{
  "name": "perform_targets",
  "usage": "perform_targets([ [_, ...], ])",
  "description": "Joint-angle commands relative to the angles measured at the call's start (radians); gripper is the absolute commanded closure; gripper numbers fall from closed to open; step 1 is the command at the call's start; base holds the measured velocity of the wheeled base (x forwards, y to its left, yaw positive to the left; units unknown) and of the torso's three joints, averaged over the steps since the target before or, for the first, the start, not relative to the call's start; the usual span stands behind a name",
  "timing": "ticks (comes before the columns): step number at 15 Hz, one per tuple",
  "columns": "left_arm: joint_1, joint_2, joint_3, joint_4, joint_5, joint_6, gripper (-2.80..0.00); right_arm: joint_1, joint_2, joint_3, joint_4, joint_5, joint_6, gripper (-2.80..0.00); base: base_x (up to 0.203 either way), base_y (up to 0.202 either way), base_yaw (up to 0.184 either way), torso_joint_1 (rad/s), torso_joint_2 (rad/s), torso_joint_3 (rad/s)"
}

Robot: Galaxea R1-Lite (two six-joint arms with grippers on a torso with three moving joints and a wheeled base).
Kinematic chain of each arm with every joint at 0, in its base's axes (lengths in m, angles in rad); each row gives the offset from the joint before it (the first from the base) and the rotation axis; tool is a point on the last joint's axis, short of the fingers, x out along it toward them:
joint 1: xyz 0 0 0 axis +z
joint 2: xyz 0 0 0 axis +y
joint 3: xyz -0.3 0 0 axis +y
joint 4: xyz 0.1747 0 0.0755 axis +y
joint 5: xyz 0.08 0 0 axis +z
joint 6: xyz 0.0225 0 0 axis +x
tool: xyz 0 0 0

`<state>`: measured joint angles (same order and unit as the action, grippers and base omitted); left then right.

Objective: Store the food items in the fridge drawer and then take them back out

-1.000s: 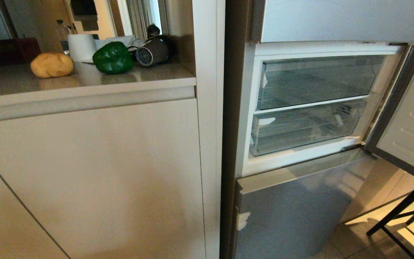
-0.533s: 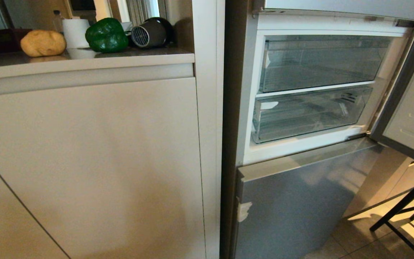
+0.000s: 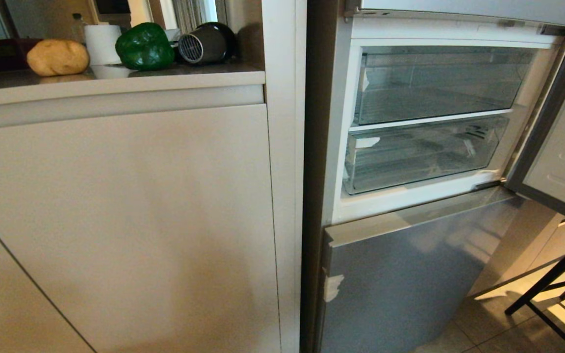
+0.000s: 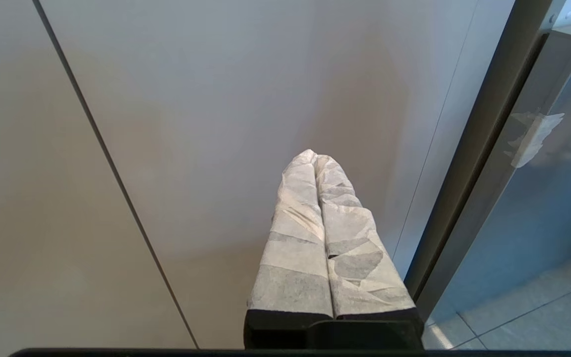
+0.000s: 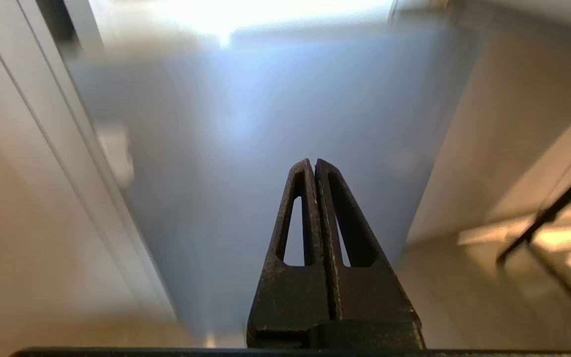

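Both food items are seen on the desk (image 3: 115,83) at the upper left of the head view: the green bell pepper (image 3: 144,46) and, just beside a white paper roll (image 3: 102,44), the tan potato-like lump (image 3: 58,57). The lump lies further left, the pepper nearer the fridge (image 3: 400,274), with a dark round appliance (image 3: 206,44) beside the pepper. Neither item has been stored.

To the right, the fridge's middle door (image 3: 557,147) is swung open, and two clear bins are exposed, one above the other — the upper fridge drawer (image 3: 439,83) and the lower drawer (image 3: 420,157). Both are pushed in, and nothing can be made out inside them.

Neither arm is caught in the head view. The left claw (image 4: 315,157) is clenched on nothing, its taped fingers pressed together and pointed at the beige cabinet door (image 4: 191,124) below the desk. The right claw (image 5: 314,163) is likewise clenched and empty, aimed at the fridge's grey lower door (image 5: 265,148).

The relation that matters is judged to be height and side: the items lie above and to the left of both claws — the drawers above and to the right. The left claw is judged nearer the food and the right claw nearer the drawers, so a drawer would probably be pulled out by the right arm first.
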<state>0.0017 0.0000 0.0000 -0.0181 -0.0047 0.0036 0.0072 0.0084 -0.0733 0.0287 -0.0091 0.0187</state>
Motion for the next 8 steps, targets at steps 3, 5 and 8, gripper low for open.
perform_targets([
  [3, 0.0, 0.0, 0.011, 0.0, 0.0, -0.001, 0.0, -0.001, 0.238, -0.16, 0.007, 0.0, 0.014, 0.0, 0.0, 0.0, 0.0, 0.0, 0.0, 0.0],
  [5, 0.0, 0.0, 0.011, 0.0, 0.0, 0.0, 0.0, 0.0, 0.488, -0.252, -0.019, 0.007, 0.053, 0.0, 0.0, 0.0, 0.0, 0.0, 0.0, 0.0],
  [8, 0.0, 0.0, 0.011, 0.0, 0.0, -0.001, 0.0, 0.002, 0.867, -0.337, -0.182, 0.037, 0.096, 0.0, 0.0, 0.0, 0.0, 0.0, 0.0, 0.0],
])
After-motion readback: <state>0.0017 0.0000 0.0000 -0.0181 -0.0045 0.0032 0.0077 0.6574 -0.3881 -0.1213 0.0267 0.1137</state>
